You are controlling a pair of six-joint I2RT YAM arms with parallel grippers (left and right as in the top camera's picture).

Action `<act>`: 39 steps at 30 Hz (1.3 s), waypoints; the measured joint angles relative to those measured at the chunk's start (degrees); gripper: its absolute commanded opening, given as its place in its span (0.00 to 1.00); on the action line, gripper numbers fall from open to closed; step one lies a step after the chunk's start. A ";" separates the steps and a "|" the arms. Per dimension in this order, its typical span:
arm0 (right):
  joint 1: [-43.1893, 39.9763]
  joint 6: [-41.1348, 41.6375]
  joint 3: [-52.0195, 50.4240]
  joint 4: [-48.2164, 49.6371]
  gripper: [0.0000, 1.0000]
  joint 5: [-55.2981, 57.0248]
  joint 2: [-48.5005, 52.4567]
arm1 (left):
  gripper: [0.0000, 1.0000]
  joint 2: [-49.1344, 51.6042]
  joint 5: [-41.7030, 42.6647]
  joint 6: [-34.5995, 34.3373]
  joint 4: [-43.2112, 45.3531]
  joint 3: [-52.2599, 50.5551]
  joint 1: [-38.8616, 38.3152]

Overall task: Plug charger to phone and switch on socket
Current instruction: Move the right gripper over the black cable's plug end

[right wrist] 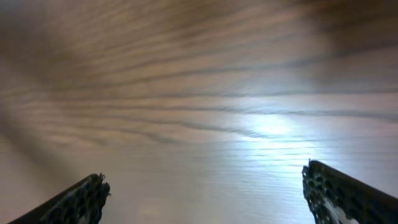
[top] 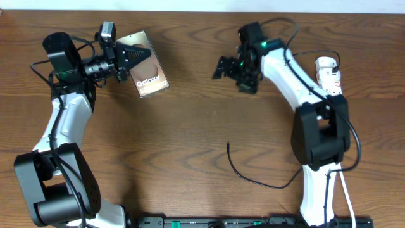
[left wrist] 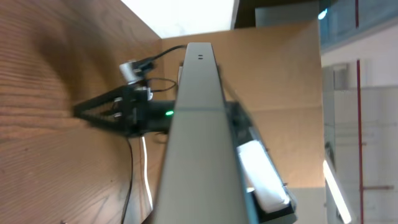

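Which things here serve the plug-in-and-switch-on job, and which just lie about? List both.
For the job:
- phone, gripped in the shut left claw
- charger, loose on the table
- socket, on the right side
- right claw, open and empty

Lying about:
- white cord, lower right
- black rail along the bottom edge

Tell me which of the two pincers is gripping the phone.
The left pincer: it is shut on the phone. The right pincer stands wide open, holding nothing, with only the table showing between its fingers.
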 measured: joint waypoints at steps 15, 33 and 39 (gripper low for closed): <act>0.31 -2.80 5.60 -21.75 0.99 24.30 -6.95 | 0.07 4.74 1.33 7.87 0.07 -4.39 -7.17; 5.42 -17.55 -5.14 -15.37 0.99 6.69 -6.93 | 0.07 9.31 1.16 14.60 0.04 -6.56 -13.31; 5.42 -20.11 -10.67 -13.29 0.99 0.90 -6.93 | 0.07 9.31 1.18 15.04 0.07 -6.56 -13.31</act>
